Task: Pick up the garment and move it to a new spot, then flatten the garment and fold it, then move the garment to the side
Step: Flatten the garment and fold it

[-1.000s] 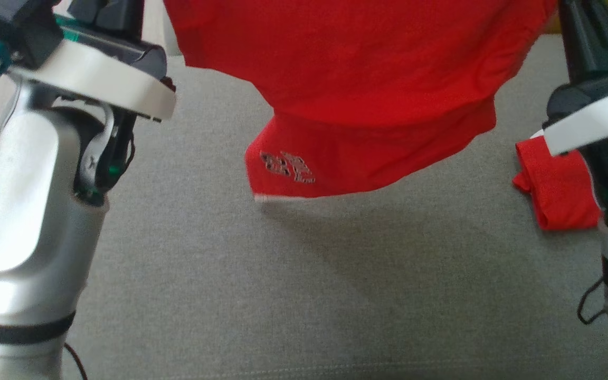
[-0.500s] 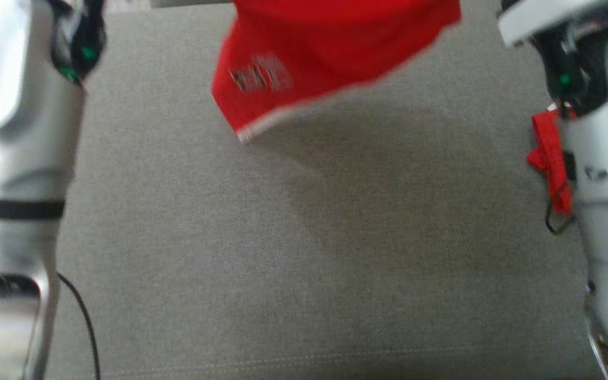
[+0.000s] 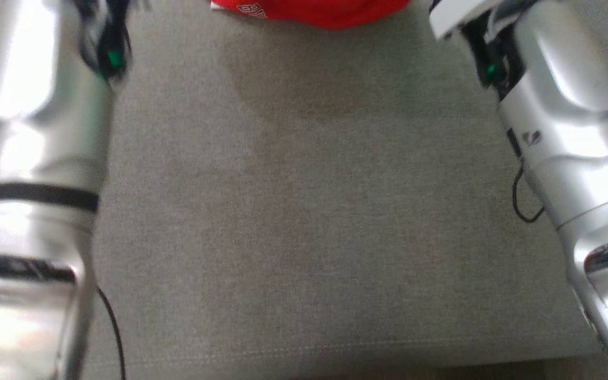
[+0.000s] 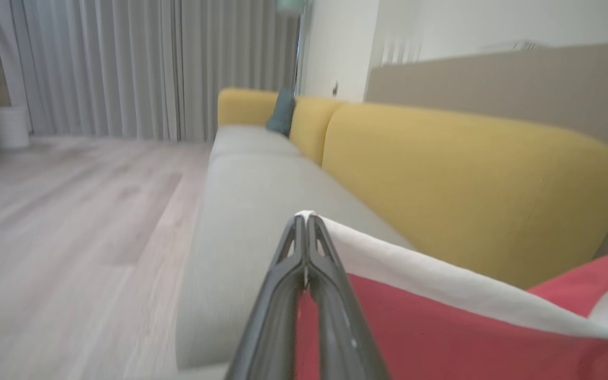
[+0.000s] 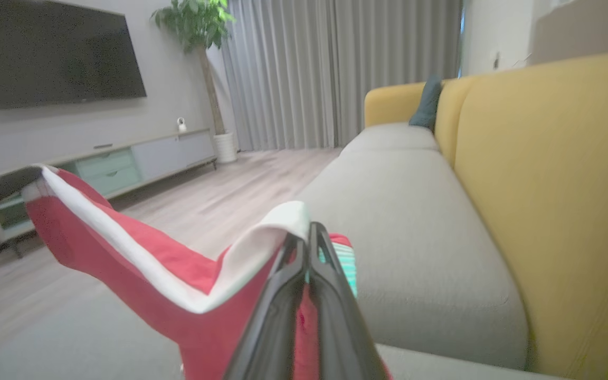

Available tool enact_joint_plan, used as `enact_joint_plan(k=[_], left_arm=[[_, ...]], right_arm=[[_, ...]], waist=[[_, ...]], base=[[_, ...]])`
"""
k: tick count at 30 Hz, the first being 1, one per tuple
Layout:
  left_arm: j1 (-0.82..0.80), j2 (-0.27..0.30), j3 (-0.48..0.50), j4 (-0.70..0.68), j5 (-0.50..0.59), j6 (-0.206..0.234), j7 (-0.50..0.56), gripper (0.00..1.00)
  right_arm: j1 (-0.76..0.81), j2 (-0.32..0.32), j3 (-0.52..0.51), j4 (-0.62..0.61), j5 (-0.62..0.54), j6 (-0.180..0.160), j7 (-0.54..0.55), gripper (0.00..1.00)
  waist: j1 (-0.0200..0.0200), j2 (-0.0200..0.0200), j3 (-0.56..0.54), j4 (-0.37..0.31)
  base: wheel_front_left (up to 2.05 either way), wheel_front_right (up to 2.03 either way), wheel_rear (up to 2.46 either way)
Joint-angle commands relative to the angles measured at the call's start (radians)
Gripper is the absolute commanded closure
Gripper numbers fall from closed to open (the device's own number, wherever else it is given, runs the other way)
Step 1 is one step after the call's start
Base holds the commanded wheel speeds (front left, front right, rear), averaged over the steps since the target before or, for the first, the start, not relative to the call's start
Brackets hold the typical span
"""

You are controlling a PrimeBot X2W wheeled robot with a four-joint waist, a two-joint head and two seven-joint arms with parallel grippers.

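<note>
Red fabric garment (image 4: 441,327) with a white hem hangs stretched between 2 claws above the grey woven sofa seat (image 3: 304,211). Fingers pressed fully together, the left gripper (image 4: 306,219) pinches one hem corner. The right gripper (image 5: 306,229), equally tight, pinches the other, near the yellow padded backrest (image 5: 557,200).

Ahead of right claw (image 5: 306,235): grey sofa seat (image 5: 415,211), yellow backrest (image 5: 547,184) at right, teal cushion (image 5: 426,103), grey curtains (image 5: 335,74); left, wood floor (image 5: 240,184), wall TV (image 5: 50,53), potted plant (image 5: 198,21).
</note>
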Motion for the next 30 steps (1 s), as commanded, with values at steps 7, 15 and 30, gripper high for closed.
enact_joint_plan(k=[7, 15, 30], left_arm=[[0.145, -0.008, 0.086, 0.049, -0.025, -0.023, -0.005, 1.0], [0.333, -0.011, 0.163, -0.024, -0.035, -0.044, -0.005, 1.0], [0.99, 0.016, 0.238, -0.476, 0.031, -0.029, -0.005, 1.0]], right_arm=[[0.092, 0.037, 0.081, 0.075, 0.075, -0.001, -0.046, 1.0], [0.333, -0.01, 0.026, -0.106, 0.083, -0.001, -0.049, 1.0], [0.946, -0.047, -0.097, -0.438, -0.044, -0.001, -0.018, 1.0]], waist=[[-0.0001, 0.0, 0.079, 0.022], [-0.0001, 0.0, 0.057, 0.031], [-0.0001, 0.0, -0.174, 0.041]], base=[[0.0, 0.0, 0.0], [0.0, 0.0, 0.0], [0.0, 0.0, 0.0]])
